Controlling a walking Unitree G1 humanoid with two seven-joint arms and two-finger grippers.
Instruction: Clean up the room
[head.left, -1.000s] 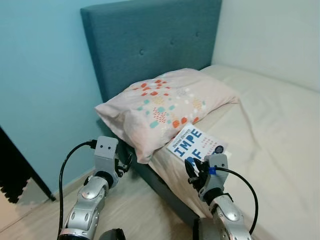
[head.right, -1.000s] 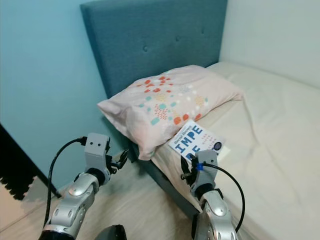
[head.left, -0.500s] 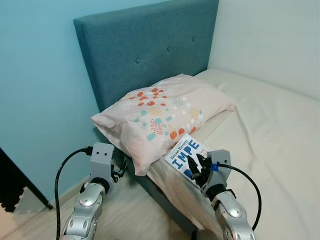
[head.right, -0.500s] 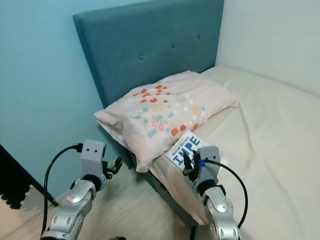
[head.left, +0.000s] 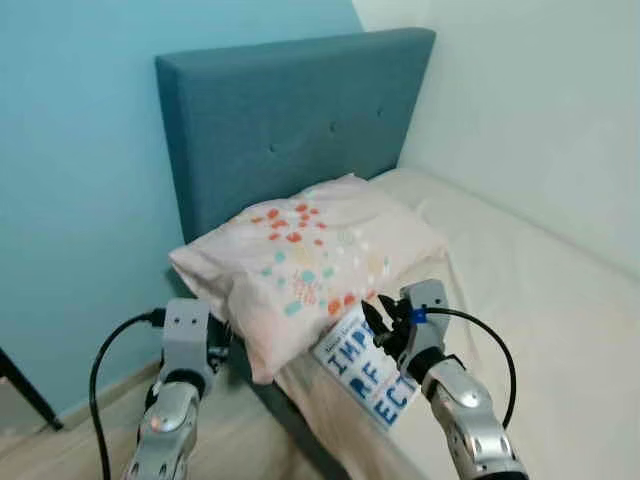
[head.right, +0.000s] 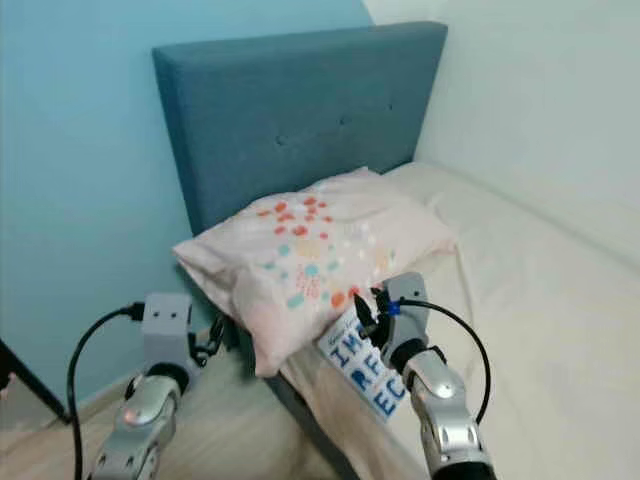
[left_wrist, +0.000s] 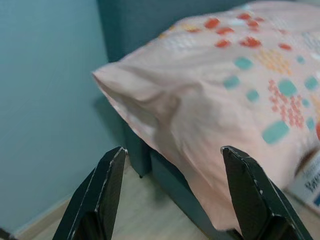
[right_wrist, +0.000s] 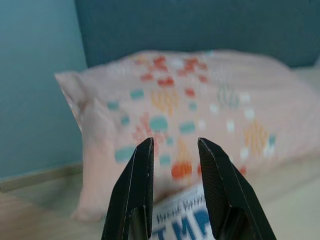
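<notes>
A pale pink pillow (head.left: 310, 250) with orange and teal patches lies at the head of the bed, against the blue headboard (head.left: 290, 120). A white book (head.left: 362, 378) with big blue letters lies at the mattress edge just below the pillow. My right gripper (head.left: 385, 325) hovers over the book's upper end and points at the pillow; its fingers (right_wrist: 137, 185) stand a little apart with nothing between them. My left gripper (left_wrist: 172, 150) is wide open and low beside the bed, facing the pillow's overhanging corner (left_wrist: 150, 115).
The cream mattress (head.left: 540, 300) runs off to the right along a white wall (head.left: 540, 110). A teal wall (head.left: 70, 180) stands on the left. Light wooden floor (head.left: 90, 430) lies between that wall and the dark bed frame (left_wrist: 175, 190).
The camera has shifted, so the whole scene sits differently. My right gripper has moved forward from the book's near edge to over its upper end, closer to the pillow. The left gripper stays beside the bed.
</notes>
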